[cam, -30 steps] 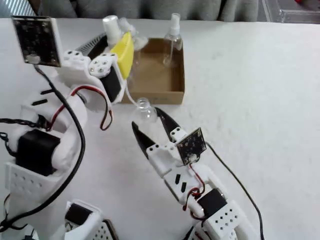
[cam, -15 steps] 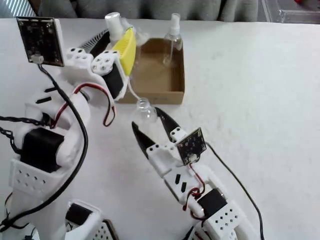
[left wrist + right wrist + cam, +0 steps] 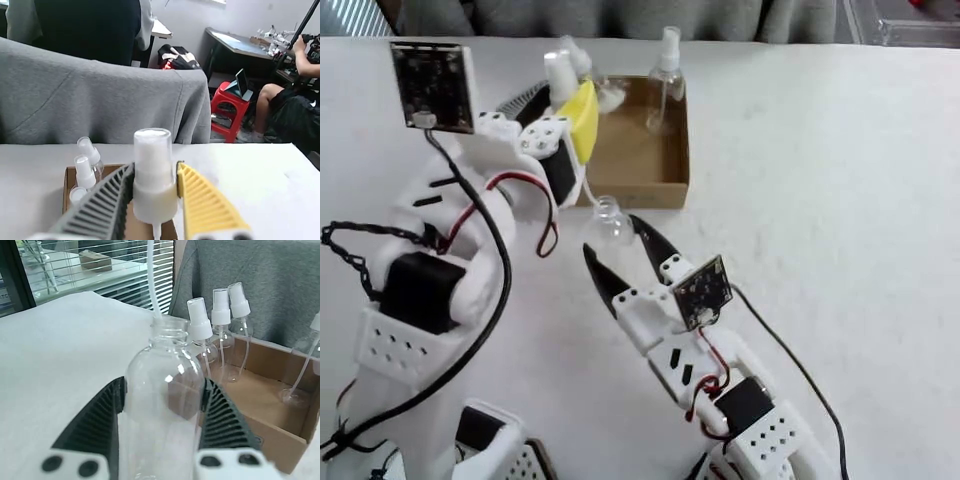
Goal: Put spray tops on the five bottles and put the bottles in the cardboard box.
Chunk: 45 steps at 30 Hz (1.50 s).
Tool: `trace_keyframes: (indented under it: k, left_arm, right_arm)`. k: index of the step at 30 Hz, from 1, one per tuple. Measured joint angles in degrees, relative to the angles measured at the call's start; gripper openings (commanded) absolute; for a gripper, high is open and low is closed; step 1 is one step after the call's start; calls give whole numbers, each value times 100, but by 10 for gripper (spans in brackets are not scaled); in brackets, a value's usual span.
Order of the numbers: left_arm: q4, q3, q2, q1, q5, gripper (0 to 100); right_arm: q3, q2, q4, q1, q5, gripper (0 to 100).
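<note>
Left gripper: your left gripper (image 3: 570,88) clamps the spray top (image 3: 152,160) above the box's left wall and blocks that corner from overhead.
Tube: the dip tube (image 3: 582,185) hangs toward the bottle's mouth.
Right gripper: your right gripper (image 3: 612,235) is closed on the uncapped bottle (image 3: 162,390), upright just before the box.
Cardboard box: the cardboard box (image 3: 630,192) holds capped bottles (image 3: 220,310), three grouped at the left, one (image 3: 665,75) at the right.
Behind: grey cloth (image 3: 75,90).

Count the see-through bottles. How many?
5. Three capped clear plastic bottles cluster in a corner of the brown cardboard box, a fourth stands apart inside, and an uncapped one sits between the right gripper's jaws. None seems hidden.
</note>
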Motion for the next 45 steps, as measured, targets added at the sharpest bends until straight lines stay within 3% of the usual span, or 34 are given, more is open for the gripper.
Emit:
trace_keyframes:
  k: [10, 15, 24, 31, 39, 45]
  left_arm:
    - [-88, 1073, -88, 334, 9, 22]
    - [-123, 1960, -862, 721, -35, 23]
    - [-563, 3288, -1732, 721, -62, 24]
    - [-730, 3622, -2022, 721, -695, 27]
    - [-782, 4202, -2743, 712, -756, 227]
    - [-730, 4422, -3288, 730, -756, 241]
  right_arm:
    - [0, 0, 0, -9, 0, 15]
    - [0, -35, 0, -9, 9, 15]
    - [9, -44, 9, -18, 9, 15]
    - [44, -44, 44, -18, 9, 15]
    - [44, -44, 44, -18, 18, 15]
    - [62, -44, 44, 9, 0, 15]
